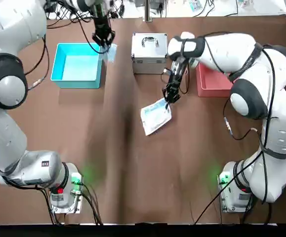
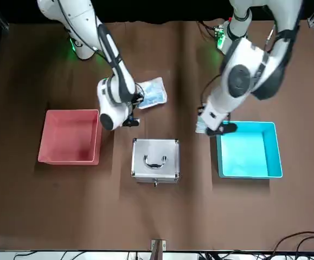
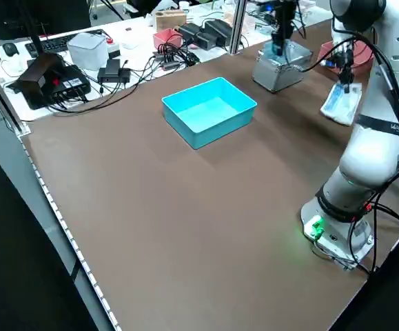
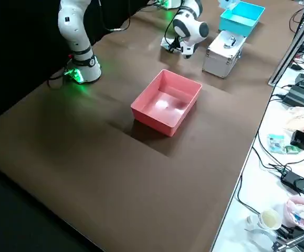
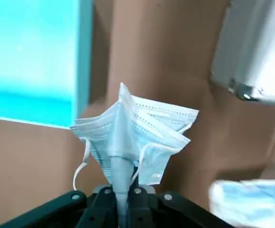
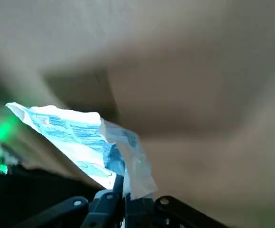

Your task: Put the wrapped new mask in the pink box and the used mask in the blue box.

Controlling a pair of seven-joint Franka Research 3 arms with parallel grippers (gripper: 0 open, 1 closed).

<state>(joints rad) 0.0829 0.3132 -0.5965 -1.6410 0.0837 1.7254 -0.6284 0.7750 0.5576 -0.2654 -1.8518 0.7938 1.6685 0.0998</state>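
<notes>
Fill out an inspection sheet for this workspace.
Surface: brown tabletop.
Used mask: bunchy light-blue face mask, in the left gripper, beside the square cyan-blue plastic bin.
New mask: flat glossy clear packet, in the right gripper, away from the square pink plastic bin.
Clutter: silver metal case between bins.
Bin contents: nothing seen.
Cables: black, along both arms.
Surroundings: white side table with electronics.

Both grippers (image 5: 123, 190) (image 6: 124, 190) pinched shut.
</notes>
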